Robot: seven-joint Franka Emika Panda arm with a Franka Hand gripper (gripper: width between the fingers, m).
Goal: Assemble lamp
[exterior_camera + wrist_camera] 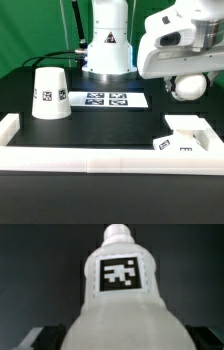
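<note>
My hand (186,70) is closed on the bulb (187,87), holding it in the air at the exterior view's right. The wrist view shows its long axis running straight out from my grip. The base (186,137) lies flat on the bench (110,128) just below the bulb, near the rail (100,160). The shade (50,92) stands well apart, at the exterior view's left.

The white robot arm (108,40) stood on its base at the back of the bench (100,130), its wrist reaching over the exterior view's right side. The two-finger gripper (184,76) pointed down, dark fingers (36,336) closed on either side of a white round-headed plastic bulb (187,88), held off the bench
</note>
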